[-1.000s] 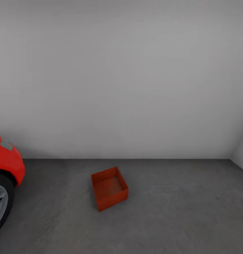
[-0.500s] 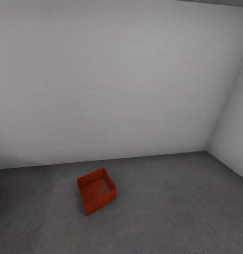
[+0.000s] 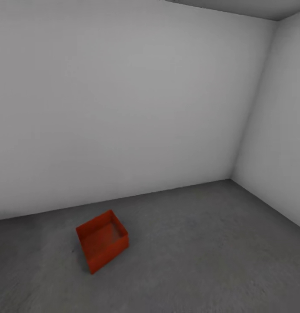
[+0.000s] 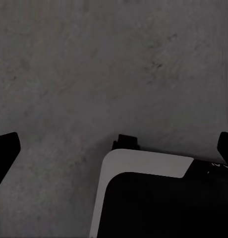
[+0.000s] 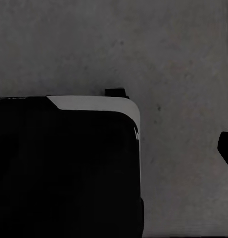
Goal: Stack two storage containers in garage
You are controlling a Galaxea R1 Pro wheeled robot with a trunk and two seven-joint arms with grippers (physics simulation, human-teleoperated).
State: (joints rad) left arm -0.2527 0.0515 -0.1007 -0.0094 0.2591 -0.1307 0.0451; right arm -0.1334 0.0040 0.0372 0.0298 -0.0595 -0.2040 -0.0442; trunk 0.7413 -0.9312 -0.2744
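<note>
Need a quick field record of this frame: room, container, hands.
room: garage corner, white walls, grey concrete floor
container: one red-orange box, open top, upright on the floor, apart from the walls
contents: looks empty
stack: not yet, no second box on it
left hand: black fingertips at the wrist view's edges, spread wide, nothing between them, floor below
right hand: one fingertip at the frame edge, state unclear

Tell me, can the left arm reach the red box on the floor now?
Probably not yet. The box sits out on the floor, well ahead of the robot, with nothing around it. The way is free, but the base should likely drive closer first.
</note>
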